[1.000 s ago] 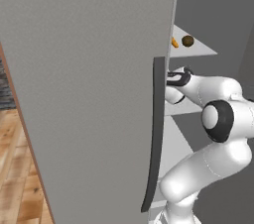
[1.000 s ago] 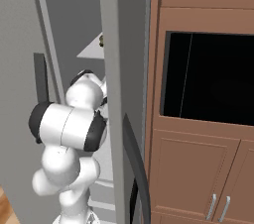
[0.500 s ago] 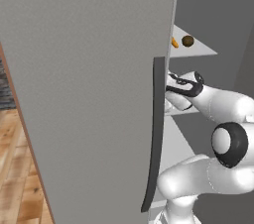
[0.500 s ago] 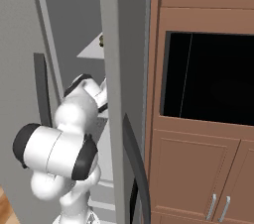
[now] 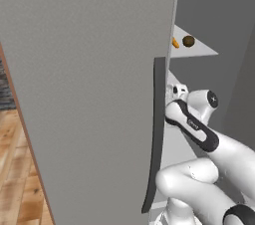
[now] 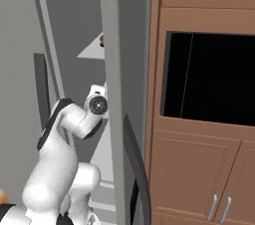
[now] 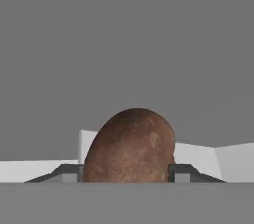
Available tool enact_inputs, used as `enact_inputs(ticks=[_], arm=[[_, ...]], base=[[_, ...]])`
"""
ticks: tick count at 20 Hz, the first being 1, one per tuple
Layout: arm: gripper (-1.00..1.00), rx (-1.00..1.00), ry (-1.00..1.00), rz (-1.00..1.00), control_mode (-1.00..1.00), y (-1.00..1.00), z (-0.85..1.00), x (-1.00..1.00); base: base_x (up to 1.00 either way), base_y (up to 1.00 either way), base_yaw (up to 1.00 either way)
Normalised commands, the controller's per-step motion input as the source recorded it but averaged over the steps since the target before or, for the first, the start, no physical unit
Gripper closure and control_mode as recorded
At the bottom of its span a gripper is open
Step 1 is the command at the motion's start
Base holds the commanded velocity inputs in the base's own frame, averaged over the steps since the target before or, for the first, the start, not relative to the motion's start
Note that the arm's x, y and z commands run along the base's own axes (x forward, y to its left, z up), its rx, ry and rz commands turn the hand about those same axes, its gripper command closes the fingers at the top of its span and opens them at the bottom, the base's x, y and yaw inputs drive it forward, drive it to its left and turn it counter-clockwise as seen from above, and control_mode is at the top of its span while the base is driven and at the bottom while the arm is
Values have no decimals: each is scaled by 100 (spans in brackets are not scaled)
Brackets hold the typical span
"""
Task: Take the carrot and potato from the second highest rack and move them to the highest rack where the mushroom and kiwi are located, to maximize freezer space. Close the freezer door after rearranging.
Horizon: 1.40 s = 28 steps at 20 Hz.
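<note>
Arm drew back outward; potato (image 7: 130, 146) clamped between gripper (image 7: 126, 172) fingertips.

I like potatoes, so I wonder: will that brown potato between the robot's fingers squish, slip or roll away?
Probably no squish: the potato keeps its full egg shape between the gripper fingers. It might slip, since they touch only its lower curved sides. Set down on a flat shelf, its rounded form could roll a bit.

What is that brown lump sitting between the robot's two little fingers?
In the hand view, a brown potato sits right between the gripper's two fingertips, pressed against both. Behind it is the freezer's plain grey inside.
</note>
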Motion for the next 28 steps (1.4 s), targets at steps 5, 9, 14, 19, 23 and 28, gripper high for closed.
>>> enact_inputs(ticks=[5, 9, 14, 19, 23, 28], arm=[[100, 0, -1, -5, -100, 0, 93, -92], [100, 0, 0, -14, -100, 0, 82, -90], [100, -1, 4, -20, -100, 0, 83, -84], [100, 0, 6, -21, -100, 0, 78, -81], [100, -3, 4, -19, -100, -5, 65, -34], [100, -2, 0, -12, -100, -24, 56, 6]], base=[[0, 0, 0], [0, 0, 0], [0, 0, 0], [0, 0, 0], [0, 0, 0], [0, 0, 0]])
